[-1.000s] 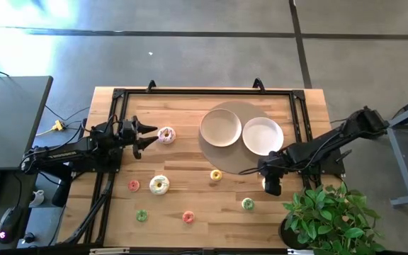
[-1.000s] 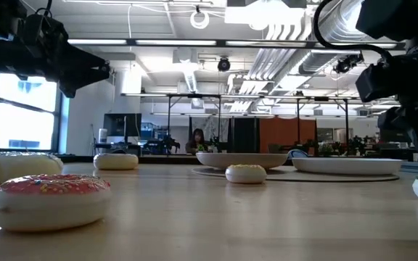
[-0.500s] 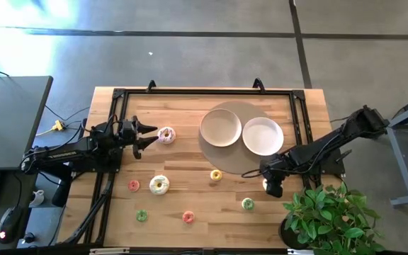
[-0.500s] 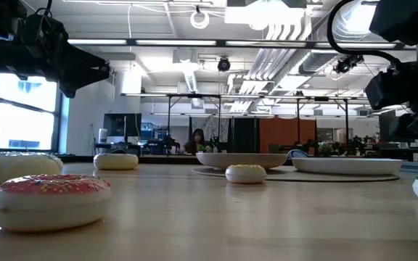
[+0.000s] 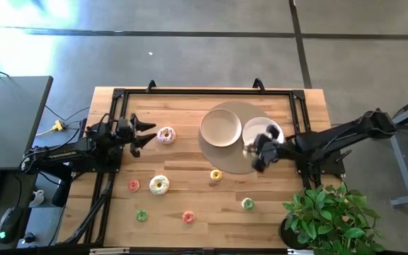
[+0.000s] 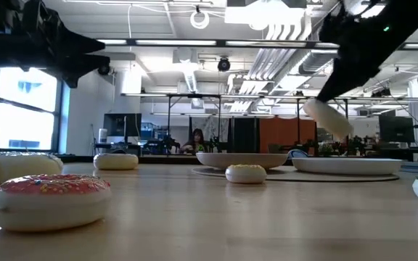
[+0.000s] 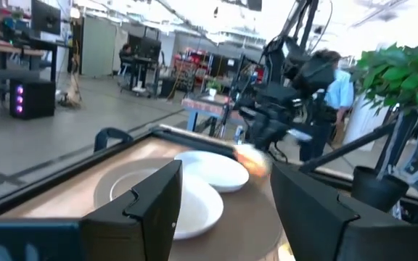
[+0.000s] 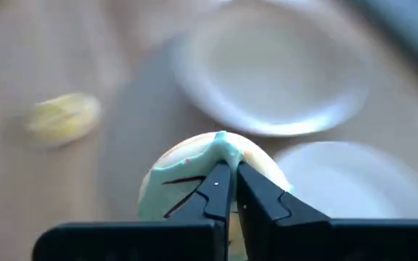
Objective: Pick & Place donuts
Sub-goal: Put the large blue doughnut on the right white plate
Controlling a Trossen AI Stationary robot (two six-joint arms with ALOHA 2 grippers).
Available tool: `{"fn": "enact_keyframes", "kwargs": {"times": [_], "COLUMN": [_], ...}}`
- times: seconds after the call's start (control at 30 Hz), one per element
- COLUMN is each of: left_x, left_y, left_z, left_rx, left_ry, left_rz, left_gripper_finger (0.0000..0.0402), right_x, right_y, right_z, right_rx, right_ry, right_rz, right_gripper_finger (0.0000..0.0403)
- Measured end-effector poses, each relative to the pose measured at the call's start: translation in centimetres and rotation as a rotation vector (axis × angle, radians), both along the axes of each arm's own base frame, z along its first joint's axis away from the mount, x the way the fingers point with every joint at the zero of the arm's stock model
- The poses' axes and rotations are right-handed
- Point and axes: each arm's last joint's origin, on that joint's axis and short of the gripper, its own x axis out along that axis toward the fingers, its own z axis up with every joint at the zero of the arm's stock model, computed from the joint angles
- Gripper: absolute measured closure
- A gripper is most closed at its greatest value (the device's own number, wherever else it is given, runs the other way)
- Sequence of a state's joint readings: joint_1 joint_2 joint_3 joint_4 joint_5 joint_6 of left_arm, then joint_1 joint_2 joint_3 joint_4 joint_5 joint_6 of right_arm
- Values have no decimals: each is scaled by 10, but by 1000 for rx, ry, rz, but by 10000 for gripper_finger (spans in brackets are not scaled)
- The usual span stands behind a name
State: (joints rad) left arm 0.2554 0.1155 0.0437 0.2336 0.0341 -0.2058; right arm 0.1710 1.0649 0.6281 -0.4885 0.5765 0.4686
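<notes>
Your right end effector (image 8: pixel 226 190) is clamped on a small pale toy donut with mint-green icing (image 8: pixel 187 181), held in the air over the near rim of the round glossy white plate (image 5: pixel 263 134) toward the surface's right edge. Beside it sits the round matte beige plate (image 5: pixel 220 127), and a yellow-iced donut (image 5: pixel 216 175) lies on the bare wood nearby. Your left end effector (image 5: pixel 147 134) hovers with fingers apart by the left edge, beside a pink-iced donut (image 5: pixel 166 135).

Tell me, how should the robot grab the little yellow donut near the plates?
The yellow donut lies flat on the bare wood, just off the beige plate, with nothing touching it. Probably best to come straight down from above, jaws open, and pinch one side of the ring: one finger in the hole, one outside. The right gripper is busy holding a green-iced donut.
</notes>
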Motion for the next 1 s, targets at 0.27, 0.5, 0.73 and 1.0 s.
{"fn": "enact_keyframes", "kwargs": {"times": [0.27,0.5,0.73,1.0], "left_x": [0,0,0,0], "left_y": [0,0,0,0], "left_z": [1,1,0,1], "left_rx": [2,1,0,0], "left_ry": [-9,-5,-3,-4], "left_rz": [0,1,2,2], "left_gripper_finger": [192,192,192,192], "right_x": [-16,-32,-38,-40], "right_y": [-64,-94,-105,-110], "right_z": [-21,-40,-40,-40], "right_rx": [-43,121,52,54], "right_ry": [80,123,175,222], "right_rz": [-406,-509,-514,-454], "right_gripper_finger": [397,396,352,291]}}
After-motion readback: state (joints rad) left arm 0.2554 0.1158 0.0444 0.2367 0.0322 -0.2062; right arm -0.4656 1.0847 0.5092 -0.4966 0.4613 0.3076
